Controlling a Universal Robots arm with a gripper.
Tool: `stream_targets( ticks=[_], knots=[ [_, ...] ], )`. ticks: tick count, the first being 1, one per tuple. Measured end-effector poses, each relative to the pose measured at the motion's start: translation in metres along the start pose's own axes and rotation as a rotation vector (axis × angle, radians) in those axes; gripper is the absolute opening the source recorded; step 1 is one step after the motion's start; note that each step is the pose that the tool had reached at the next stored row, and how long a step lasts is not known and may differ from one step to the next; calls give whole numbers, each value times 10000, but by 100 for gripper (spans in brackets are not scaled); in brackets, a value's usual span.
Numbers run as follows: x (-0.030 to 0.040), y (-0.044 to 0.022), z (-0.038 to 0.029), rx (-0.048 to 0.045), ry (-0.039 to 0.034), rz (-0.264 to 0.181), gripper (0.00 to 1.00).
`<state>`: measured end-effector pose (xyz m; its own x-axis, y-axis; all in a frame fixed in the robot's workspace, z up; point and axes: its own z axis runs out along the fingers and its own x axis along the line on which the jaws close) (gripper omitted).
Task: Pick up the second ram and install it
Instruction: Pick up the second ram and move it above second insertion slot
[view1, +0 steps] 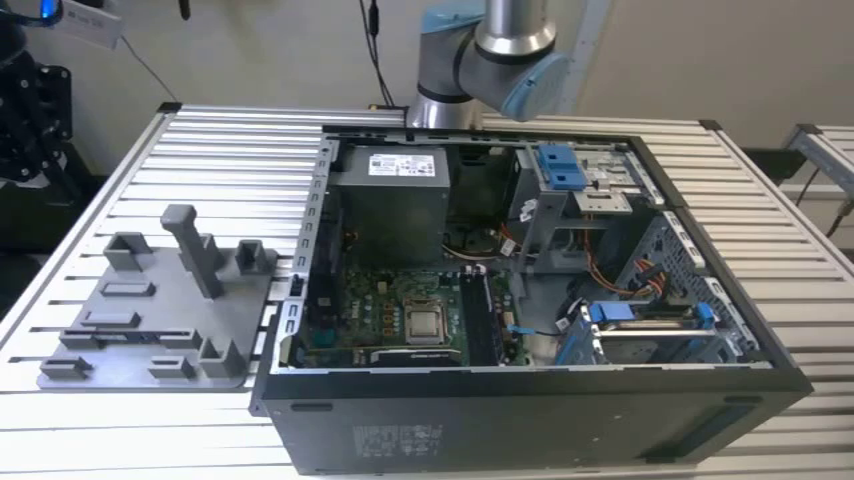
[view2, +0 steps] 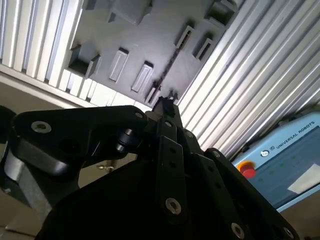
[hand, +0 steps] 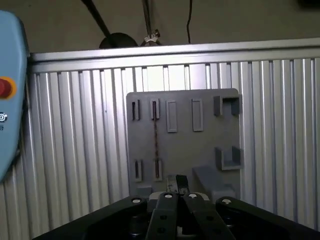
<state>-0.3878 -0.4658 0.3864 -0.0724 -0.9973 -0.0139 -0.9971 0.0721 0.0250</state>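
Note:
The second ram (hand: 155, 140) is a thin dark stick standing on edge in the slots of the grey holder tray (hand: 200, 150). In the second wrist view the ram (view2: 167, 67) is a dark line across the tray (view2: 150, 30). My gripper (hand: 176, 182) hangs well above the tray, its black fingertips (view2: 165, 104) pressed together and holding nothing. In both wrist views the tips sit just off the near end of the stick. In the exterior view the tray (view1: 147, 330) lies on the table at the exterior view's left, beside the open computer case (view1: 534, 385).
The arm (view1: 494, 60) rises behind the case. Inside the case are the motherboard (view1: 387, 315), a power supply (view1: 387, 195) and blue drive brackets (view1: 561, 165). A blue pendant with a red button (view2: 280, 165) lies beside the slatted table (hand: 75, 150). Grey posts (view1: 200, 250) stand on the tray.

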Motion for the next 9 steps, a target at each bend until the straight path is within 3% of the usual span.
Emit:
stream_targets(
  ticks=[6,9],
  knots=[
    [0,1,1,2,7,-13,12],
    [0,1,2,3,10,-20,30]
  ],
)
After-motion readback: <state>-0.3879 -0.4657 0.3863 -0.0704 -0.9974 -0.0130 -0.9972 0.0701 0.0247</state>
